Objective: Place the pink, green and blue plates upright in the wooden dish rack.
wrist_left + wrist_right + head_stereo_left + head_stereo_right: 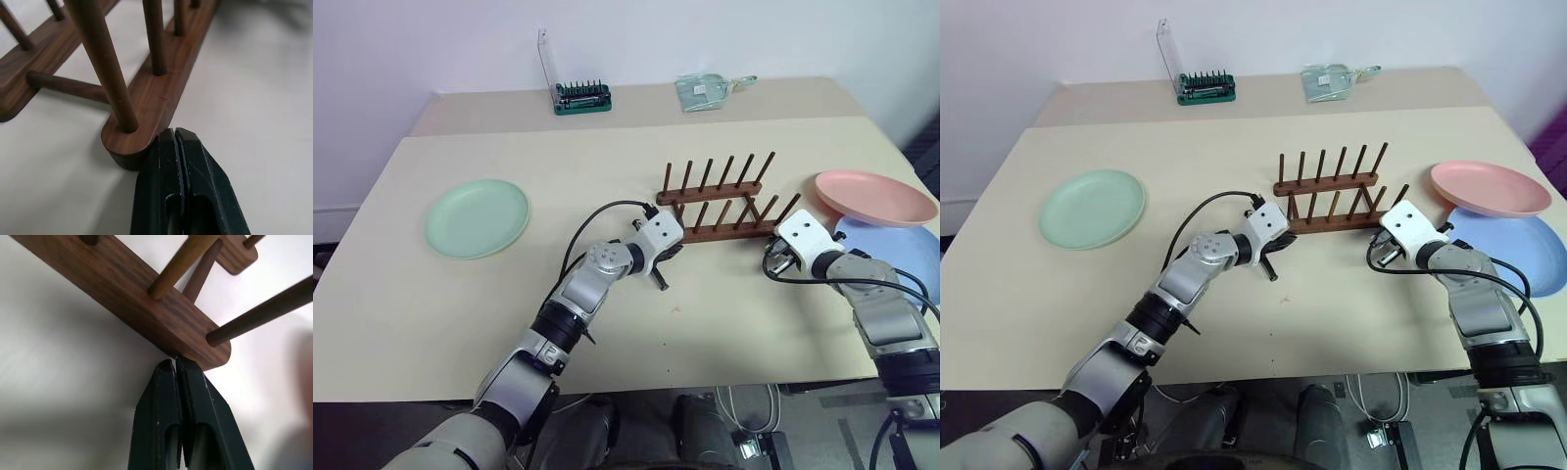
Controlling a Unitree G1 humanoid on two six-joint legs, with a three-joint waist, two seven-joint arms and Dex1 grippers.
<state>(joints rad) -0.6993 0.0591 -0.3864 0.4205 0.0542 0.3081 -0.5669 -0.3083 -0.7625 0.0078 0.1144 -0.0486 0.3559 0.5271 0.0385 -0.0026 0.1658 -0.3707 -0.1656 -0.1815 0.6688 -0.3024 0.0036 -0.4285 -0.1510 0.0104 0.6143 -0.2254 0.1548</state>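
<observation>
The dark wooden dish rack (724, 201) stands mid-table with no plates between its pegs. The green plate (477, 217) lies flat at the left. At the right, the pink plate (874, 196) rests partly on top of the blue plate (901, 250). My left gripper (674, 251) is shut and holds nothing, its tips (175, 134) against the rounded left end of the rack's near rail (156, 93). The right gripper (773, 247) is also shut and holds nothing. Its tips (175, 363) touch the near rail (146, 298) close to its right end.
A green screwdriver-bit holder (582, 98) with a raised clear lid and a clear packet (705, 91) sit on the back table. The plates at the right lie close to the table's right edge.
</observation>
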